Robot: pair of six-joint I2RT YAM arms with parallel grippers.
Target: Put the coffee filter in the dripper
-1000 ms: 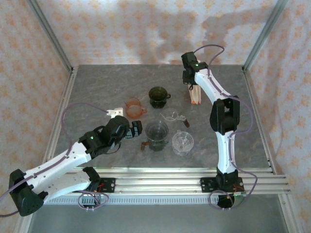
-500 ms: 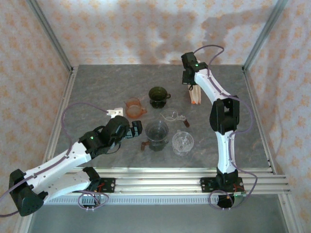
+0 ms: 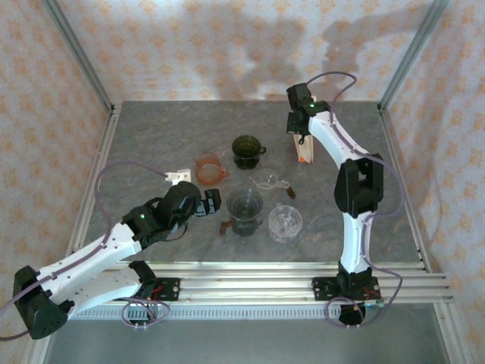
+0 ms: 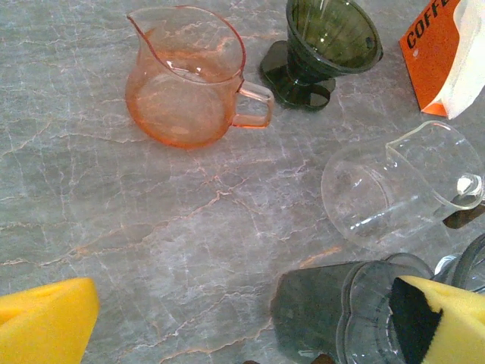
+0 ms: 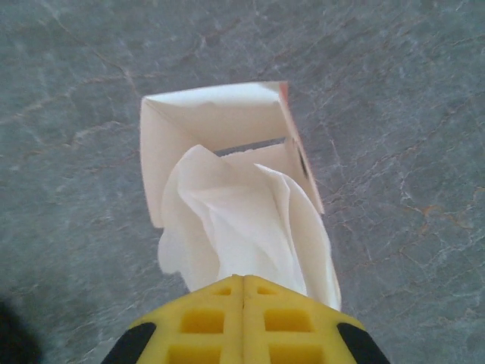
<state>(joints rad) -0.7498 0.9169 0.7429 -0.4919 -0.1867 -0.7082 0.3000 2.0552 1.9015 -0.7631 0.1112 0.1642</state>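
Since the grey, marble-veined tabletop (image 3: pixel 151 136) carries everything, it is noted first: matte, with fine pale cracks.

Right arm: stretched far toward the back, elbow raised and wrist turned down. Right gripper (image 5: pixel 242 284) hangs over the filter box (image 5: pixel 220 121). Its yellow fingers (image 5: pixel 204 322) are pressed together, with nothing between them, just above the coffee filter (image 5: pixel 242 220).

Left arm: low and bent, with the forearm angled inward. Left gripper (image 3: pixel 211 202) is just left of the smoky grey dripper (image 3: pixel 245 206), jaws spread wide. Its yellow foam pads (image 4: pixel 45 322) sit at the lower corners of the left wrist view.

Filter box: cardboard, orange printed face with white sides, top flaps open, upright at the back right.

Pink glass pitcher (image 4: pixel 186 76): translucent, rounded, with spout and loop handle.
Clear glass pitcher (image 4: pixel 394 186): thin-walled, with a handle.
Dark green dripper (image 4: pixel 330 45): conical, on a round foot, beside the pink pitcher.
Smoky grey dripper: ribbed cone at centre front.
Clear dripper (image 3: pixel 285 221): just right of the grey one.

Coffee filter: white, crumpled thin paper. It rises out of the box mouth below the right gripper, well apart from all three drippers.
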